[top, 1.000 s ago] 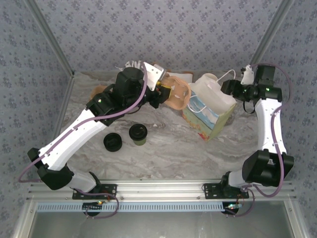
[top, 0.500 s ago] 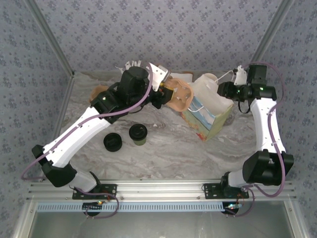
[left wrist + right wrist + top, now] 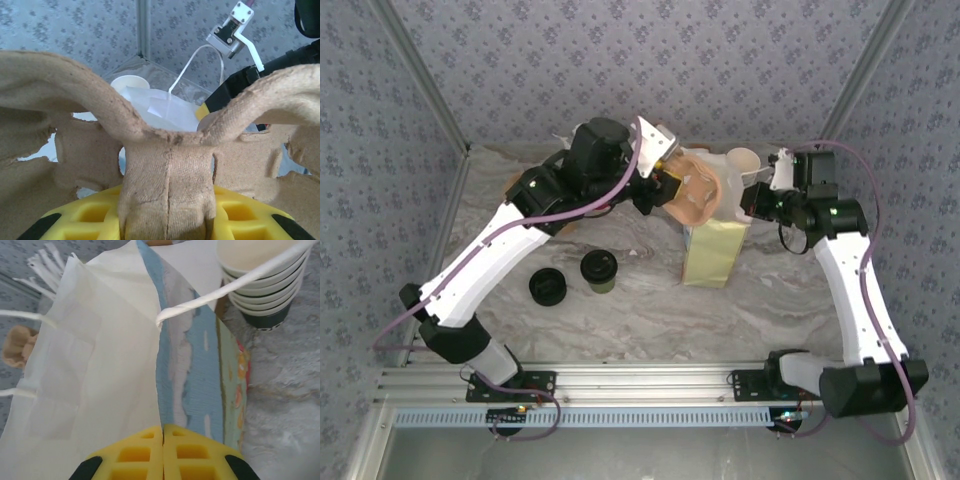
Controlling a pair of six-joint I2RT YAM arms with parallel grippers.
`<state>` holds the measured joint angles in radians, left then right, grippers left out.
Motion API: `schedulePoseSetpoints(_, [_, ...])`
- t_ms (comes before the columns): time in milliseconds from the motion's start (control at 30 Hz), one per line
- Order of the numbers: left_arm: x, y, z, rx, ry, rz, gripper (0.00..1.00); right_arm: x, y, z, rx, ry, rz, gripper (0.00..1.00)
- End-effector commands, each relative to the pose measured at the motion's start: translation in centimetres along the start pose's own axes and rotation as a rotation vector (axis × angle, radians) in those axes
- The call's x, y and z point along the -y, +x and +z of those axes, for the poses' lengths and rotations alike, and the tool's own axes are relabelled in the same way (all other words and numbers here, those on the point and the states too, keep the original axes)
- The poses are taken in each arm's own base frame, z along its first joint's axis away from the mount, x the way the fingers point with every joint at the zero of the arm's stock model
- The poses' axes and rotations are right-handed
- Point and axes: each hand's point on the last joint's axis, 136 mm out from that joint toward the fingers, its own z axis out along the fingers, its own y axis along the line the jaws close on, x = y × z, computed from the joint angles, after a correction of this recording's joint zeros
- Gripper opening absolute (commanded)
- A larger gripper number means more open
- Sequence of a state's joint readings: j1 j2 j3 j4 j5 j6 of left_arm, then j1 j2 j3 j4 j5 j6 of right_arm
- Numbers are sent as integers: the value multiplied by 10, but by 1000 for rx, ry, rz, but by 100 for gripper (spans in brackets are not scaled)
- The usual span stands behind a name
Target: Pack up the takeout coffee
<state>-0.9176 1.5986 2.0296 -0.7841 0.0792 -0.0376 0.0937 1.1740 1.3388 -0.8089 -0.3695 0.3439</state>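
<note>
Blue flowered walls (image 3: 620, 60) close in a grey marbled bench (image 3: 620, 330), with both arm bases bolted along its near edge.

The coffee (image 3: 599, 270) stands upright on the bench left of centre with its black lid on, touched by neither arm. A loose lid (image 3: 548, 287) lies just beside it at 8 o'clock. The bag (image 3: 712, 255) stands upright near the middle of the bench, at 2 o'clock from the coffee and well apart from it, mouth up.

The left arm reaches from the near left corner toward 1 o'clock. The left gripper (image 3: 665, 187) holds a tan pulp carrier (image 3: 692, 195), its jaws narrowed onto the carrier's middle rib. In the left wrist view that rib runs down between the yellow jaws. The carrier hangs over the bag's far left rim, at 11 o'clock of the bag. Whether it touches the paper cannot be told.

The right arm comes in from 3 o'clock. The right gripper (image 3: 163, 452) has its jaws pressed together on the top edge of the bag's wall, where the white inside meets the blue printed outside. A white paper handle (image 3: 225, 290) arches above that edge.

A stack of lidless cups (image 3: 260, 285) stands just behind the bag at 1 o'clock.
</note>
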Motion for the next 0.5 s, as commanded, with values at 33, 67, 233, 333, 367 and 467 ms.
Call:
schedulePoseSetpoints(33, [25,10,3,-88,91,96,25,-11,16,-11,3,-9,80,0])
schedulePoseSetpoints(67, [29,12,5,-100,108,106,25,-15,20,-13,2,-18,70,0])
schedulePoseSetpoints(233, [39,21,12,-173,156,120,23,-27,42,-17,-19,-22,38,0])
schedulePoseSetpoints(333, [46,29,15,-209,190,126,22,-30,53,-17,-21,-43,61,0])
schedulePoseSetpoints(367, [49,32,17,-217,209,129,22,-34,53,-19,-13,-55,62,0])
schedulePoseSetpoints(467, [56,41,20,-244,253,130,22,-28,70,-12,-43,-44,74,0])
